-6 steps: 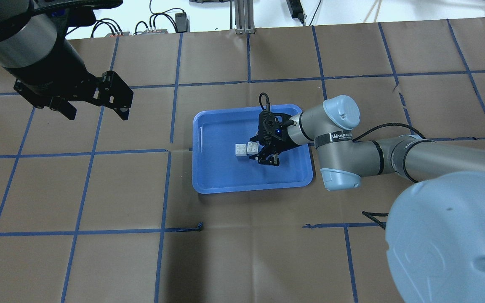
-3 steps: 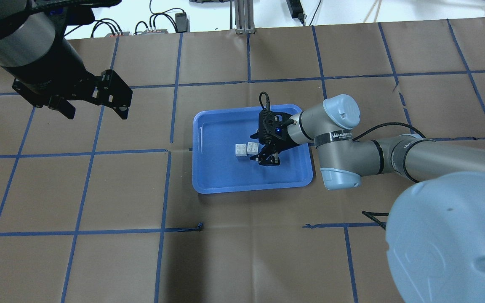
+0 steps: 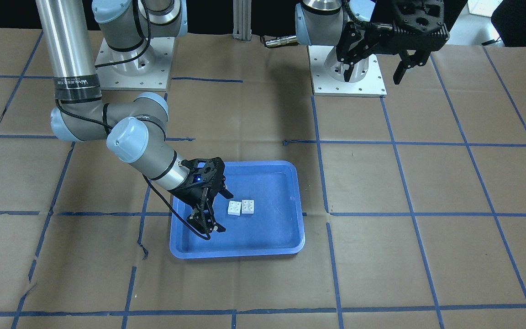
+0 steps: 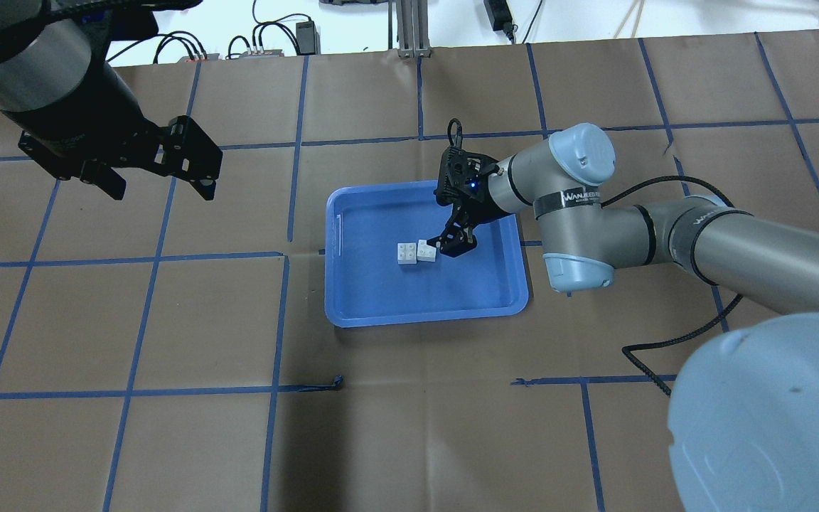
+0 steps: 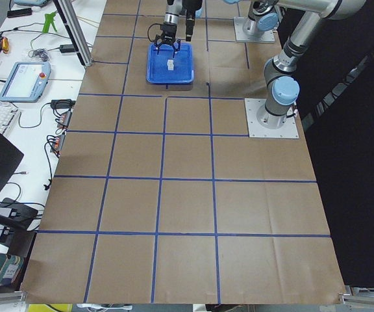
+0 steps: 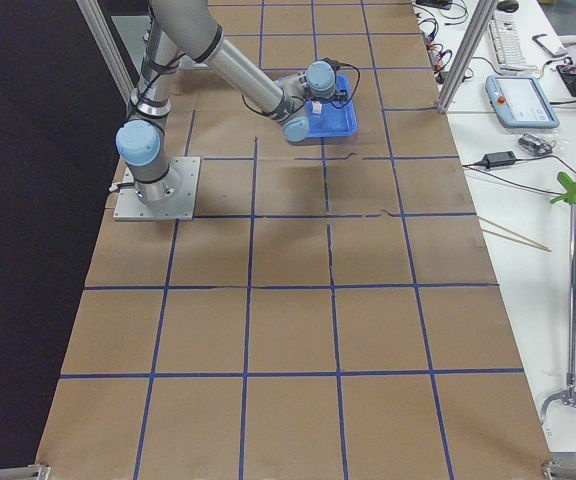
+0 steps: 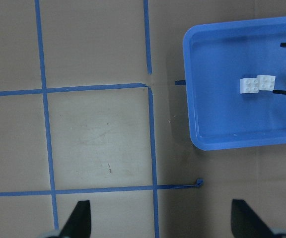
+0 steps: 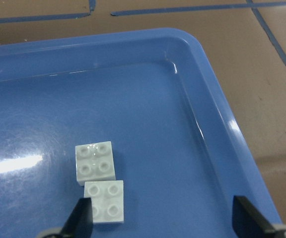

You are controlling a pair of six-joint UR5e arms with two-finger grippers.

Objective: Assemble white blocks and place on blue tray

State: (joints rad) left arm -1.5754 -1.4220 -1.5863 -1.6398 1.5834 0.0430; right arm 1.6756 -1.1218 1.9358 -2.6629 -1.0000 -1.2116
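**Overhead exterior.** The blue tray (image 4: 381, 295) lies near the middle of the desk (image 4: 409, 441), whose brown paper is crossed by blue tape lines (image 4: 274, 327). The two white blocks (image 4: 407, 253) rest studs up on the tray floor, side by side and touching, not stacked. The right claw (image 4: 454, 245) hangs over the tray just right of them. Compared with one second ago, its wrist has swung toward the tray's far rim and its fingers now appear nearly in line. The blocks lie where they lay. The left claw (image 4: 161, 190), spread and empty, hovers over the far left of the desk, almost unmoved.

**Exterior front-facing.** The right claw's fingers stand well apart with nothing between them, just beside the blocks. The left claw hangs spread and empty close to its arm's base.

**Exterior left, exterior right.** The tray sits far up the desk. From the left the blocks are a white speck in it. From the right the near arm hides part of the tray.

**Left wrist-mounted.** The fingertips (image 7: 81, 220) are wide apart over bare paper, with tray and blocks at the upper right.

**Right wrist-mounted.** The fingertips (image 8: 83, 218) are wide apart and hold nothing. The blocks meet edge to edge, slightly offset. The nearer one lies beside one fingertip, and contact cannot be told.
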